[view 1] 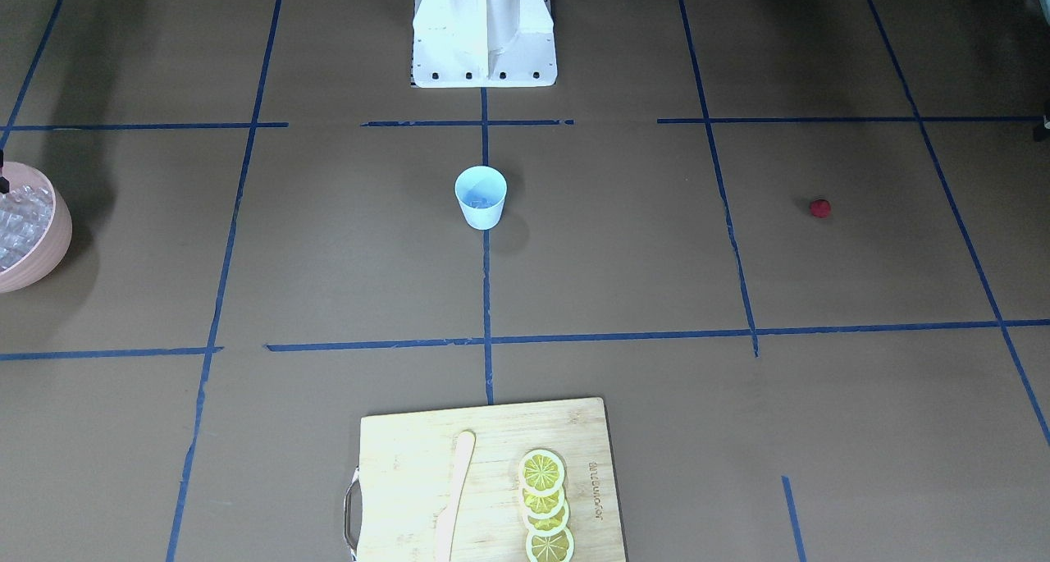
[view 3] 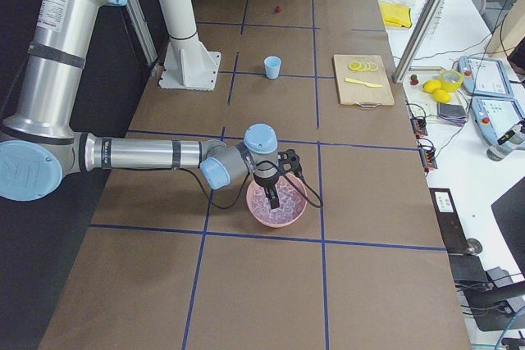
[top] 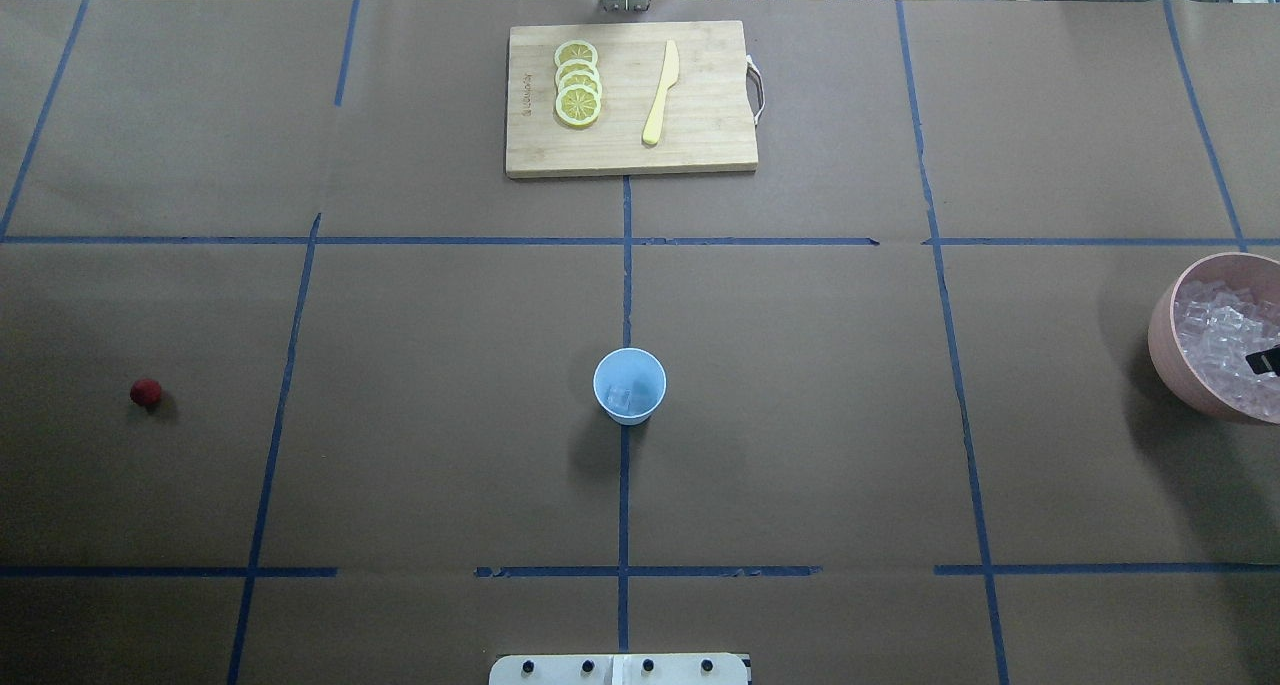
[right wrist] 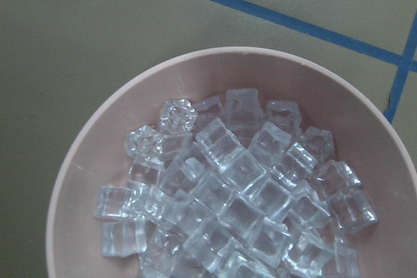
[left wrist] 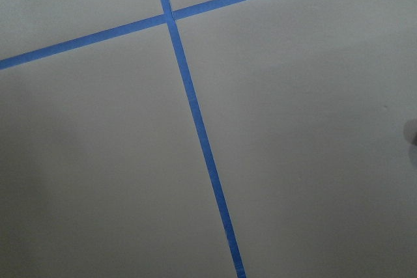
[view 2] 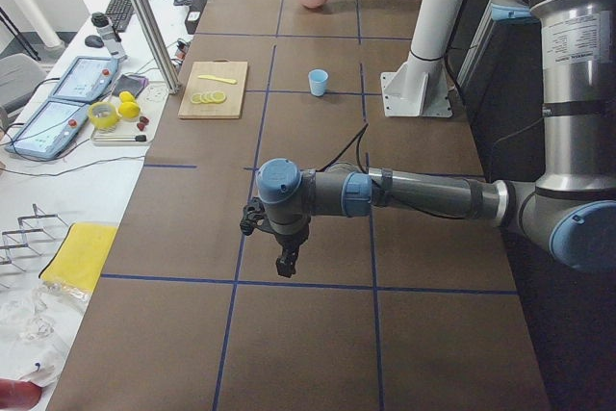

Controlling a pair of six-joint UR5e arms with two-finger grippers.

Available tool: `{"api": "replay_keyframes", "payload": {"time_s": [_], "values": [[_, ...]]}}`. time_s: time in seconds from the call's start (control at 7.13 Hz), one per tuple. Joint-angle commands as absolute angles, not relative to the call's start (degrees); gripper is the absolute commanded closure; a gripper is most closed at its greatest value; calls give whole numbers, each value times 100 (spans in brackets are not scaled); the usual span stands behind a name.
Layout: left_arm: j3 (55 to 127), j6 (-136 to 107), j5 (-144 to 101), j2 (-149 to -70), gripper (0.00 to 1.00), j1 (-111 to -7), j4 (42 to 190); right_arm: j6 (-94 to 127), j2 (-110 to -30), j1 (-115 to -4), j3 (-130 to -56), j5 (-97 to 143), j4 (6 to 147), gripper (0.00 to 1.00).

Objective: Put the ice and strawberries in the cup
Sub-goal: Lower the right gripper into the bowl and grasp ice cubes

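Note:
The light-blue cup (top: 629,385) stands upright at the table's middle (view 1: 481,197), with one clear ice cube (top: 619,397) inside. The heap of ice (right wrist: 234,193) fills the pink bowl (right wrist: 85,161) at the table's right end (top: 1165,335). My right gripper (view 3: 271,198) hangs just over that ice; I cannot tell whether it is open or shut. The small dark-red strawberry (top: 146,393) lies alone on the left side (view 1: 819,208). My left gripper (view 2: 286,265) hovers over the table's left part; I cannot tell its state. The left wrist view shows only paper and blue tape.
A wooden cutting board (top: 700,135) with lemon slices (top: 578,83) and a pale knife (top: 660,93) lies at the table's far edge. The white robot base (view 1: 484,29) stands in front of the cup. Blue tape lines cross the brown table cover.

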State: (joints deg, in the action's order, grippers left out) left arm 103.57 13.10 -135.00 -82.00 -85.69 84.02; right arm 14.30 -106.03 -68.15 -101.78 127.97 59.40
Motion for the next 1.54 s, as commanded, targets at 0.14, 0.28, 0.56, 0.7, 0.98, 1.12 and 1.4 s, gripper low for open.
{"api": "replay_keyframes", "payload": {"time_s": [0.14,0.28,0.56,0.7,0.98,1.12,1.4], "values": [[10380,1310,-13500,-8200,0,-8569,8402,1441,-10556,-6812,-10055,12665,5915,3],[10380,1310,-13500,-8191,0,-8569,8402,1468,-10538,-6812,-10055,12665,5915,5],[10380,1310,-13500,-8200,0,-8569,8402,1591,-10486,-6803,-10063,12665,5924,5],[10380,1310,-13500,-8191,0,-8569,8402,1591,-10494,-6803,-10055,12665,5915,5],[10380,1310,-13500,-8191,0,-8569,8402,1582,-10485,-6794,-9985,12674,5906,5],[10380,1310,-13500,-8191,0,-8569,8402,1591,-10485,-6794,-9976,12674,5906,5],[10389,1310,-13500,-8191,0,-8569,8402,1600,-10485,-6785,-9976,12700,5906,6]]}}
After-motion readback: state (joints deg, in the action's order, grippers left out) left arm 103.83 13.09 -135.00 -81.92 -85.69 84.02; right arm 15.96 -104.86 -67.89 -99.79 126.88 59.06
